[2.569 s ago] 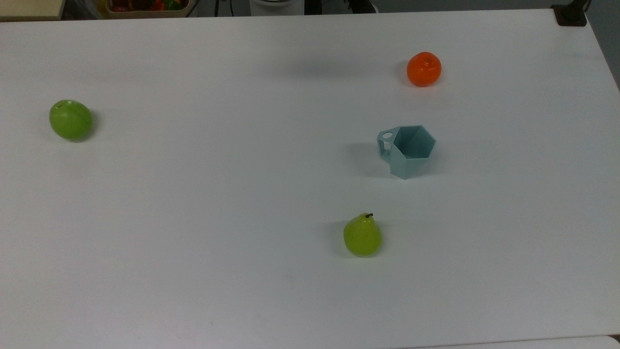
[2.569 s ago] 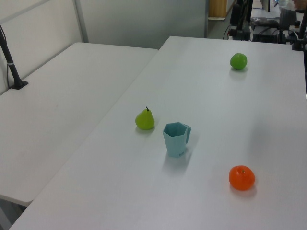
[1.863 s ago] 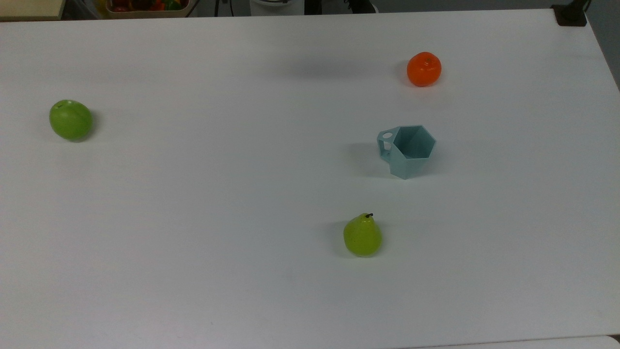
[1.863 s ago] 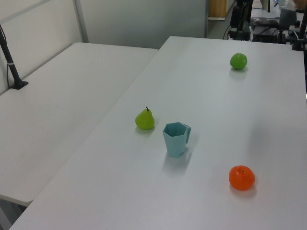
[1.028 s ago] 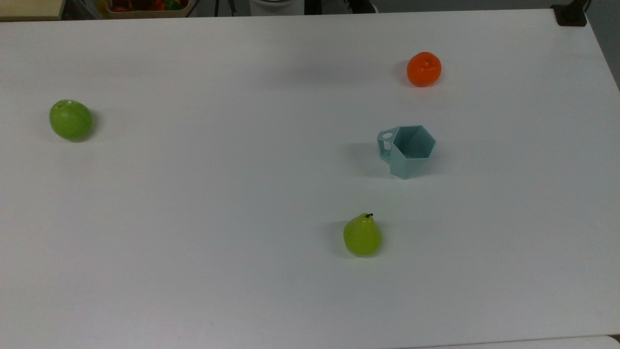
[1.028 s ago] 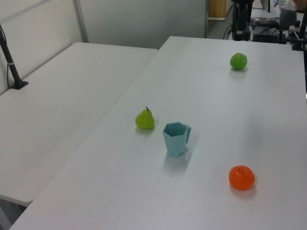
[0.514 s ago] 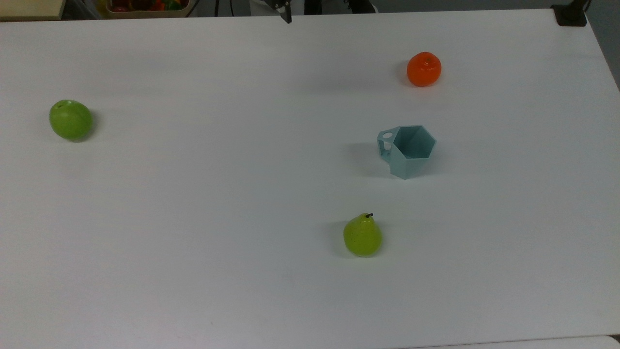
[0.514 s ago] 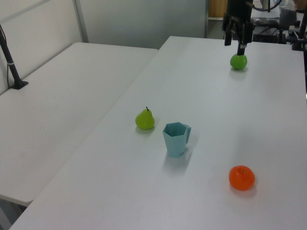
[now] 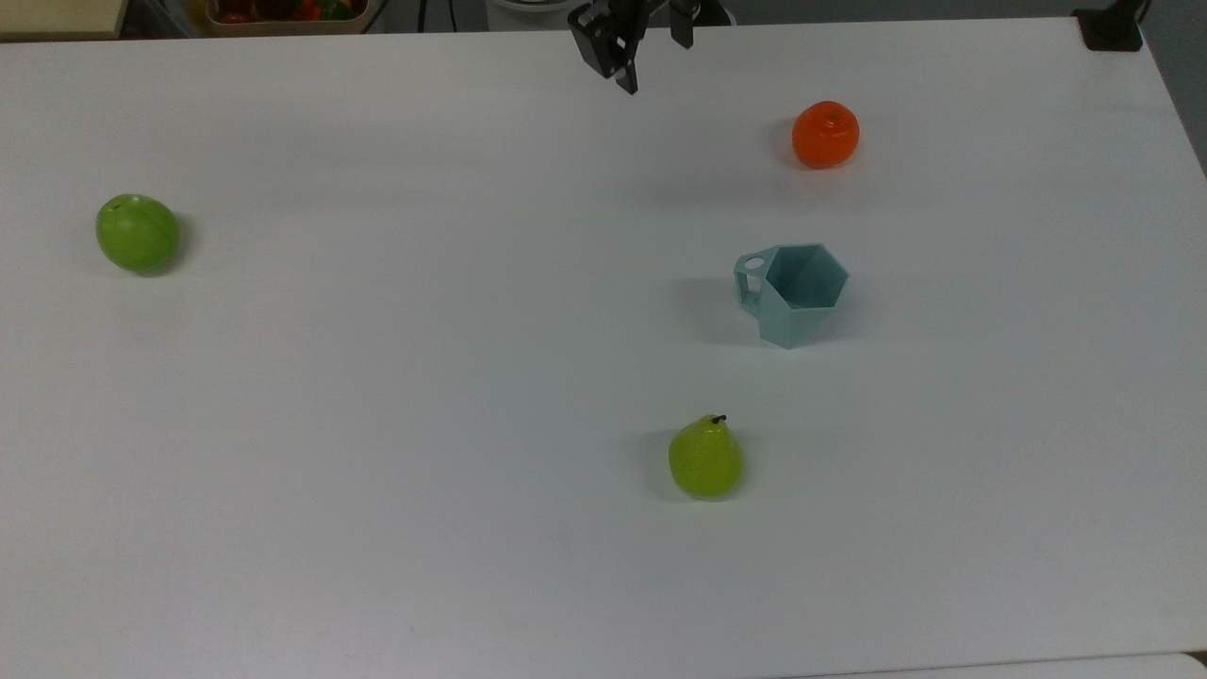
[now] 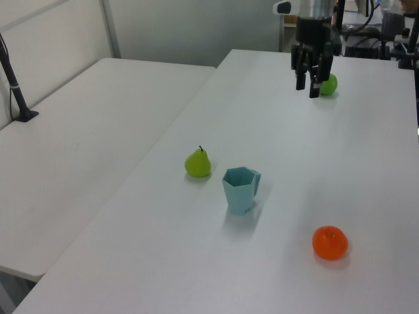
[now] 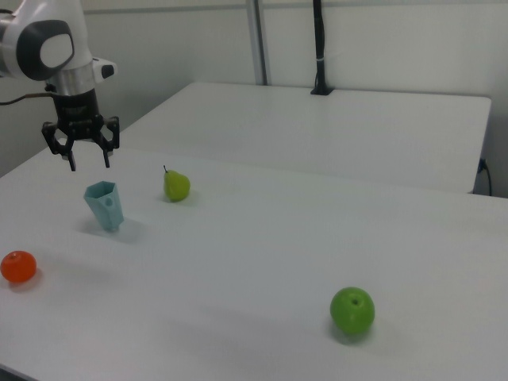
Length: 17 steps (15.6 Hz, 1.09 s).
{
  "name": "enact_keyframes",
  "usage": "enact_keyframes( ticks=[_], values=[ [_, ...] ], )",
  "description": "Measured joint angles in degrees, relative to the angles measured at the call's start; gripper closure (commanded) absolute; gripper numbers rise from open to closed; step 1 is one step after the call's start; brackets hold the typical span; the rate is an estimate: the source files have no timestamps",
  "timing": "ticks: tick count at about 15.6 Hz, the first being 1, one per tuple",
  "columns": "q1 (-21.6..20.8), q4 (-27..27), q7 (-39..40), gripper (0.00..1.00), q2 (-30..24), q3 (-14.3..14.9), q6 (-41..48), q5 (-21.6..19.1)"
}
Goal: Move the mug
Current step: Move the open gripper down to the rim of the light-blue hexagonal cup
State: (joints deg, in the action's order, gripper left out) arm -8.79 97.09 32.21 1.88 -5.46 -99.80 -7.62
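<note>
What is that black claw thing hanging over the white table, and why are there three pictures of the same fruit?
That claw is the tool at the end of a robot arm. Its two fingers are open and it holds nothing; it hangs in the air above the table. The three pictures are one moment seen by three cameras: one looking down from above, and two from opposite sides. On the table stand a pale blue mug, an orange, a pear and a green apple, all apart from each other. The robot's job is to move the mug, which it has not touched yet.

White table (image 9: 377,424) carries mug (image 9: 795,294), orange (image 9: 825,135), pear (image 9: 705,459), green apple (image 9: 138,233).
</note>
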Motion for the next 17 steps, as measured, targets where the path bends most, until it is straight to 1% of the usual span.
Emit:
enact_keyframes(
  ticks=[4, 7, 10, 12, 15, 17],
  values=[
    [-0.08, 1.57, 3.72, 0.35, 2.22, -0.86, -5.60, -0.11],
    [-0.25, 5.54, 6.88, 0.35, 2.58, -1.34, -12.57, -0.11],
    [-0.30, 10.07, 7.75, 0.35, 2.85, -2.46, -21.14, -0.12],
    [-0.32, 12.10, 7.78, 0.35, 3.46, -3.37, -25.54, -0.12],
    [-0.64, 13.13, 7.78, 0.35, 5.62, -4.48, -30.74, -0.12],
    [-2.04, 13.18, 7.78, 0.35, 8.21, -4.70, -34.50, -0.12]
  ],
)
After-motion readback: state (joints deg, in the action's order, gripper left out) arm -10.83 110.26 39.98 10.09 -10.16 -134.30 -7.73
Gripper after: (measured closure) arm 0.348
